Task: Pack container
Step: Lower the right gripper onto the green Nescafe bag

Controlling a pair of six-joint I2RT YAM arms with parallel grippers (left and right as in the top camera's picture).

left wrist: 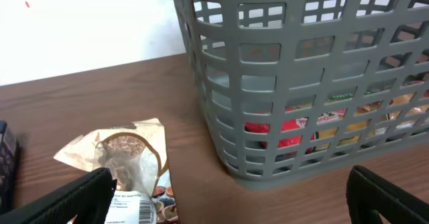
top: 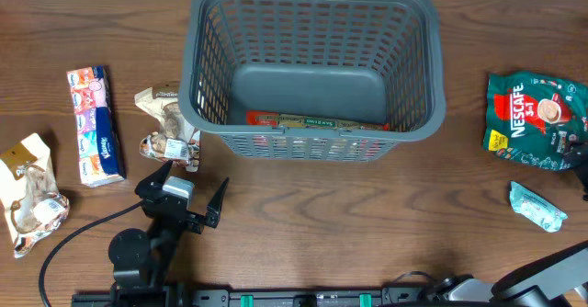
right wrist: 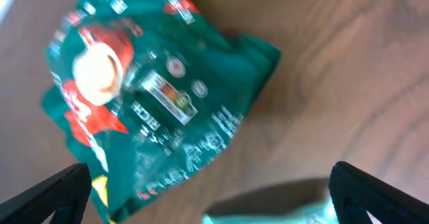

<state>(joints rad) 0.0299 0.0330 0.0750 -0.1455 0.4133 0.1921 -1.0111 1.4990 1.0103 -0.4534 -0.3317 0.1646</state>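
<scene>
Basket [top: 303, 146] position: upright on the table [top: 367, 224], just ahead of the left gripper [top: 188, 186] and slightly to its right. The basket's near wall faces the gripper and stands clear of both fingers. A flat red, green and yellow packet [top: 317, 121] lies on the basket floor against that near wall and shows through the slats in the left wrist view.

Left gripper: jaws spread wide, nothing between them, fingers well above the table. A crumpled brown snack packet [top: 168, 128] lies just ahead of its left finger, beside the basket's near left corner. Further left of the gripper lies a long tissue pack [top: 95, 125], and beyond that a beige packet [top: 32, 192], both well apart from the fingers.

Right gripper [right wrist: 211, 200]: jaws spread wide, holding nothing. It hangs above a green coffee bag [right wrist: 154, 103], which lies flat on the table ahead of the fingers. A small pale teal packet [top: 537, 206] lies close under the gripper, on its near side. The basket stands well to this gripper's left.
</scene>
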